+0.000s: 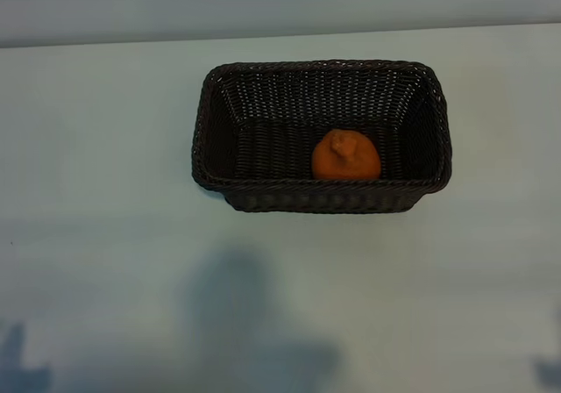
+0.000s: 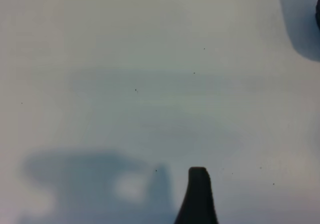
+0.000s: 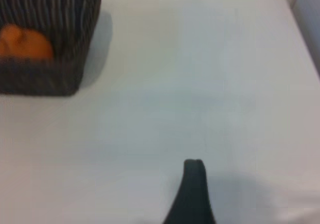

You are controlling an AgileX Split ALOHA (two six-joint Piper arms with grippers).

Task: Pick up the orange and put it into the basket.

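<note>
Orange: the small, slightly flattened orange fruit with dimpled skin and a stem nub (image 1: 346,155) lies inside the basket, on its floor, just right of the middle of the interior in the exterior view, close against the near long wall.
Basket: the large rectangular dark brown woven wicker basket (image 1: 263,187) stands upright on the pale table (image 1: 105,191), its sloping sides keeping the fruit from rolling out.
Task state: judged from this, the placing looks done, since the fruit rests free with nothing touching it.
Right gripper: only one dark fingertip (image 3: 194,189) shows in its wrist view, over bare table and well apart from the basket's corner; its jaws stand wide apart and hold nothing.
Left gripper: likewise one dark fingertip (image 2: 198,196) over bare table, jaws wide apart and empty, apparently idle.
Surroundings: soft shadows (image 1: 245,323) fall on the table at 6 o'clock of the basket.
Obstructions: nothing stands between either arm and the basket.
</note>
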